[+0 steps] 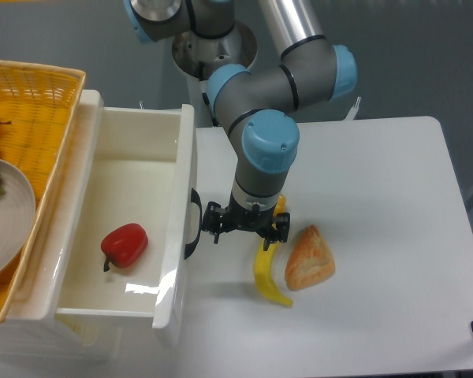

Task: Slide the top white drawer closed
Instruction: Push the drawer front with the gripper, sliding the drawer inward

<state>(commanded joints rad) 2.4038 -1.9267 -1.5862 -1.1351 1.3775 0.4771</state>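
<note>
One fixed camera looks steeply down from the front on the table (378, 197), fairly near.

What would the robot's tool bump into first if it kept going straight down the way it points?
Most likely the bare white table, between the top white drawer and the banana. The tool points downward; depth is hard to judge from one view, so a fingertip might graze the banana.
</note>
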